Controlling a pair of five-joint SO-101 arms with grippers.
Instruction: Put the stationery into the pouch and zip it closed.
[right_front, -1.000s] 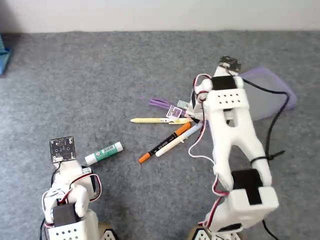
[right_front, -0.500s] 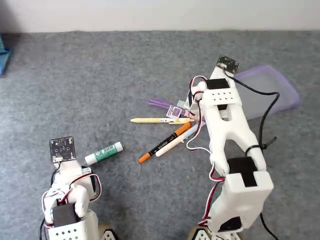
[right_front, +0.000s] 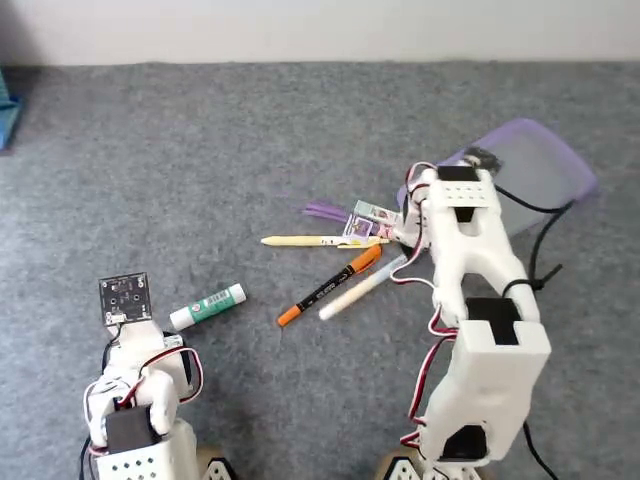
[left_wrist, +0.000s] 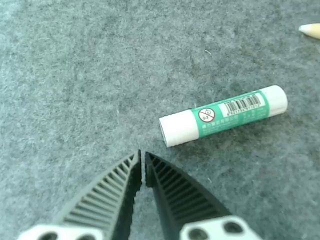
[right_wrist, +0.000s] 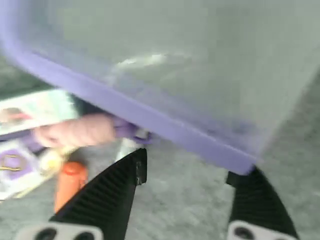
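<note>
A grey felt-covered table (right_front: 200, 140) carries the stationery. A glue stick (right_front: 207, 306) lies alone to the left, well apart from the rest. Near the middle lie a yellow pencil (right_front: 305, 241), an orange marker (right_front: 330, 285) and a white pen (right_front: 362, 288) just beside it. Small cards (right_front: 365, 222) and a purple tassel (right_front: 322, 211) sit by the pencil. The purple pouch (right_front: 535, 165) is at the far right.

Grey felt tabletop (right_front: 150, 150) w/ white wall (right_front: 300, 30) behind.
</note>
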